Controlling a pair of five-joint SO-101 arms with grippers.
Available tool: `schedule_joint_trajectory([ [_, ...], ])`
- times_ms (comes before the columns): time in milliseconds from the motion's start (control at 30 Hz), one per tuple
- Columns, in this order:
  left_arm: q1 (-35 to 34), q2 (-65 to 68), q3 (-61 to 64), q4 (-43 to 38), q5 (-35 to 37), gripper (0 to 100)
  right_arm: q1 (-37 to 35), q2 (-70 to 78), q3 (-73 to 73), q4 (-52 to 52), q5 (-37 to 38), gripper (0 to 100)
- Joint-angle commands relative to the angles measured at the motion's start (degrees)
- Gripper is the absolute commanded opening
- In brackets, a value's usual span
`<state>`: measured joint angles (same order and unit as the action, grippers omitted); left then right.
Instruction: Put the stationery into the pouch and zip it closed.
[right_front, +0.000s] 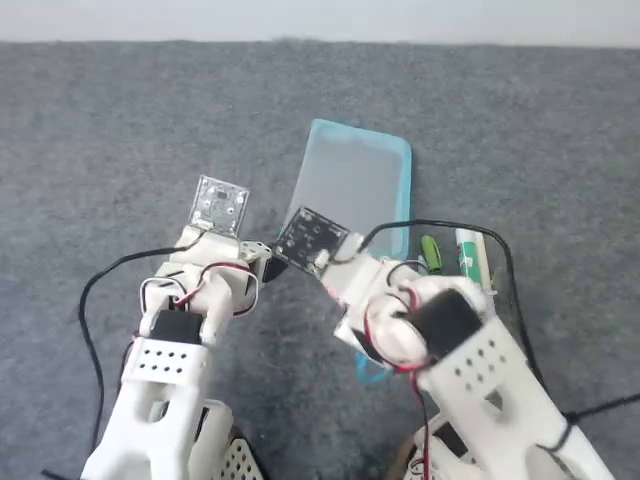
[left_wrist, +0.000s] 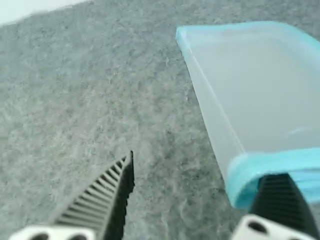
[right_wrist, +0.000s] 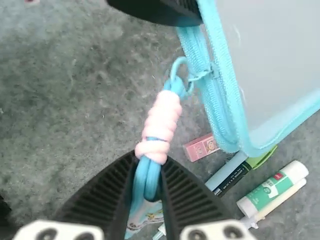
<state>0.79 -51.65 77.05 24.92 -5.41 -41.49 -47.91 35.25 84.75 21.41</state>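
The translucent pouch (right_front: 350, 180) with light blue trim has its far end on the grey carpet and its near, zip end lifted off it. Its zipper slider (right_wrist: 200, 75) sits on the blue zip edge. A pull cord (right_wrist: 161, 117) of blue string with a pink braid hangs from the slider, and my right gripper (right_wrist: 149, 161) is shut on it. My left gripper (left_wrist: 202, 167) is open at the pouch's near corner (left_wrist: 260, 170), one finger (left_wrist: 280, 197) right against the trim. Beside the pouch lie a pink eraser (right_wrist: 201, 146), a green-capped marker (right_front: 432, 252) and a glue stick (right_front: 470, 255).
The left arm's black fingertip (right_wrist: 155, 10) shows by the zip edge in the right wrist view. Grey carpet (right_front: 120, 150) spreads wide to the left of and beyond the pouch. Black cables (right_front: 100, 290) trail from both arms.
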Motion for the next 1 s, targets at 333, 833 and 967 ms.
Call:
schedule_joint_trajectory([
  [333, 5.7, 0.7, 0.3, -5.0, 0.5, 28, -1.1, -9.1, -3.2, 5.6, 1.7, 0.6],
  [833, -0.6, 0.3, -1.5, -1.3, -0.3, 1, 15.8, -9.0, 2.4, 3.1, 5.1, 0.6],
  [967, -0.8, 0.5, -3.6, 2.6, -6.9, 1, 22.2, -8.9, 2.4, 2.9, 8.2, 0.6],
])
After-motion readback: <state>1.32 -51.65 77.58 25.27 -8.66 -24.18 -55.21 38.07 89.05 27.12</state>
